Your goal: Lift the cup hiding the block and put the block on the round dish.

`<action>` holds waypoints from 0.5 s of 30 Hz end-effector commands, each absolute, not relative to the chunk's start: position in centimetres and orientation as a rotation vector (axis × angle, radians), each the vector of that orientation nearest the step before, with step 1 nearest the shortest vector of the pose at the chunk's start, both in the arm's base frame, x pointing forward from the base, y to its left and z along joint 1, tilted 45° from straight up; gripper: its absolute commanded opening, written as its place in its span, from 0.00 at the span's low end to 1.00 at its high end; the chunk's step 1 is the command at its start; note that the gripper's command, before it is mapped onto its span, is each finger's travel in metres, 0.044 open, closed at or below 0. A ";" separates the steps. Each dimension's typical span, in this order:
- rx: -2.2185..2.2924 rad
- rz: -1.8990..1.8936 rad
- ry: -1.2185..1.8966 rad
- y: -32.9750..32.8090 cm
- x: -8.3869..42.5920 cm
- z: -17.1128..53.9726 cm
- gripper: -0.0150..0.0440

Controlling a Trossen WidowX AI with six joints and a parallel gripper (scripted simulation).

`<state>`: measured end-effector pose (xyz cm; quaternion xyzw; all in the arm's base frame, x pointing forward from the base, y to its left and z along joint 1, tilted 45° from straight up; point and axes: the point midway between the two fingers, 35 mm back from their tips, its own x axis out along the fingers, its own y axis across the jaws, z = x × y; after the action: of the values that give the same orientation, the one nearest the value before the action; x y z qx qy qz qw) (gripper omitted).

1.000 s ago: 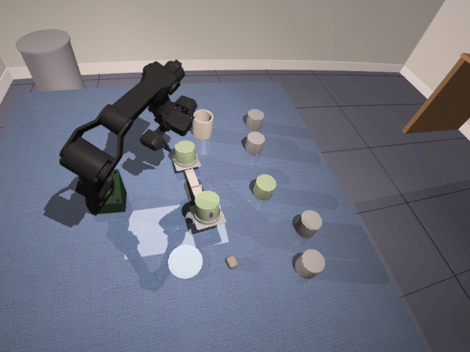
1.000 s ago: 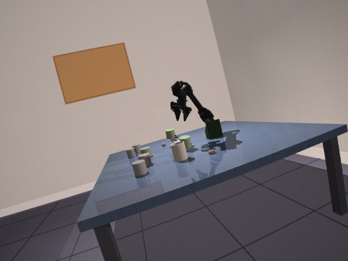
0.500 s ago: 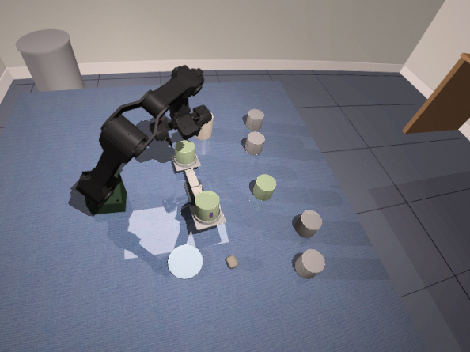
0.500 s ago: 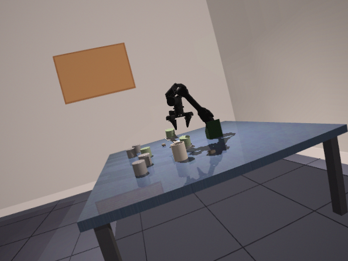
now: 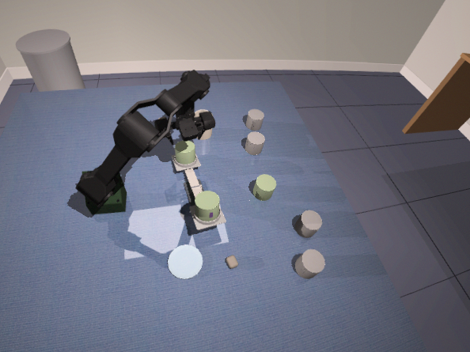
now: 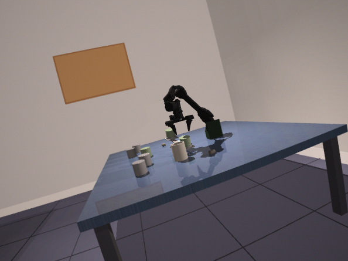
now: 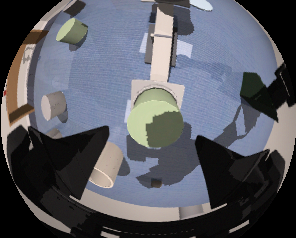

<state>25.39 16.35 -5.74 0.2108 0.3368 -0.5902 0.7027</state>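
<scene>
- Gripper (image 7: 152,151) spread wide, holding nothing, hovering above far green cup (image 7: 156,117).
- Step: approach for the lift.
- Next: descend straight, fingers at 9 and 3 o'clock, then close.

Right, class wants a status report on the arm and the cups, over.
Gripper open, empty, above the far balance cup. Both cups seated; near cup untouched. Dish bare. Beige cup beside the fingers.
</scene>
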 end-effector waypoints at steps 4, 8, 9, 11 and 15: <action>0.463 -1.324 0.748 15.4 25.3 -6.6 1.00; 0.463 -1.324 0.748 15.0 25.4 -7.0 1.00; 0.463 -1.324 0.748 14.9 25.4 -7.1 1.00; 0.463 -1.324 0.748 14.7 25.5 -7.4 1.00; 0.463 -1.324 0.748 14.3 25.6 -7.8 1.00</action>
<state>25.60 14.84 -7.43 0.2136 0.3359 -0.5940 0.6991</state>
